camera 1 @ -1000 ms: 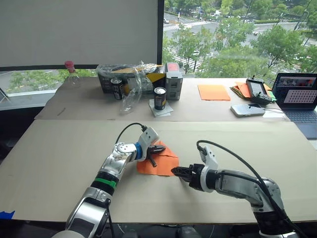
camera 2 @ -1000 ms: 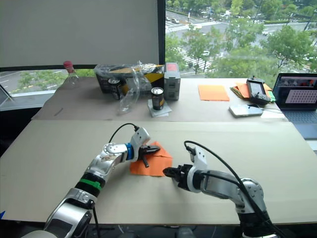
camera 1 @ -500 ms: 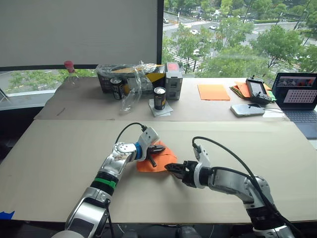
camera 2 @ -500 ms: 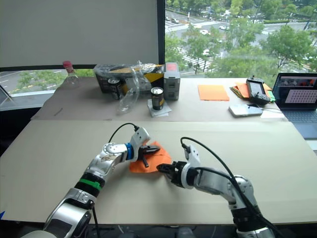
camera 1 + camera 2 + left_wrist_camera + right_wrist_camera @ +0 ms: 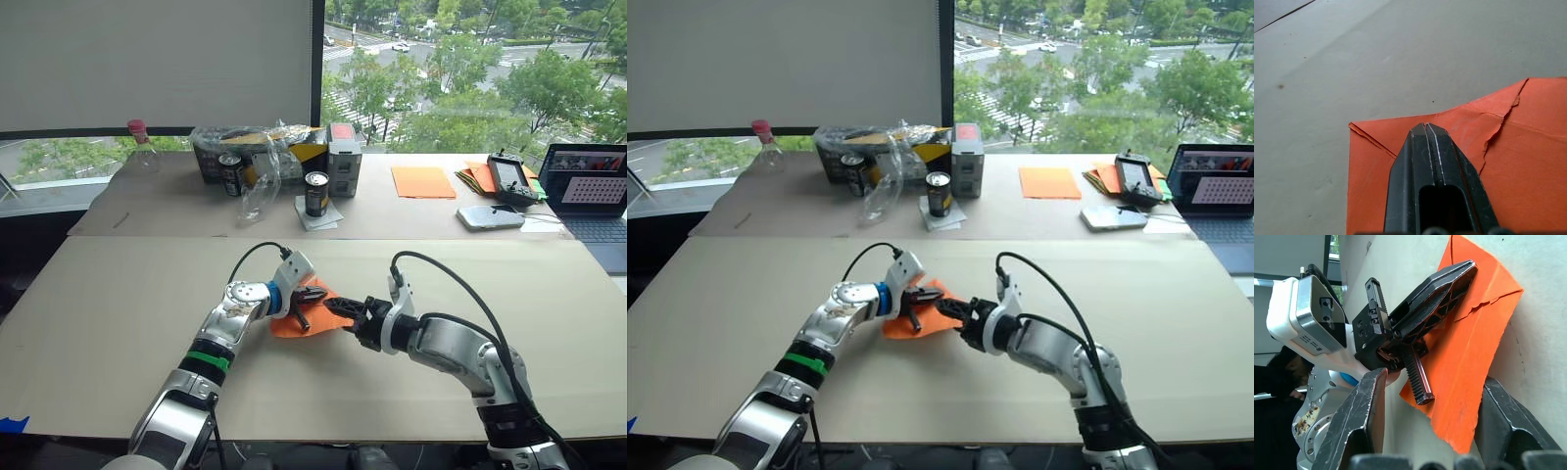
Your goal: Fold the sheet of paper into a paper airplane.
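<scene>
The folded sheet of paper [image 5: 315,315] lay on the table [image 5: 118,294] with its right side bent up, directly under the left gripper [image 5: 1425,128], whose two fingers were pressed together and resting on top of it. The right gripper [image 5: 333,306] sat at the paper's opposite edge, fingers partly open with the paper between them. A folded corner pointed away from the left gripper; the long axis could not be judged.

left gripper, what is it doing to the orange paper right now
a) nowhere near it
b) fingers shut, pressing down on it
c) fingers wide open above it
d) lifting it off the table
b: the left gripper has its fingers closed together, resting on the orange paper, whose right side is bent up off the table.
</scene>
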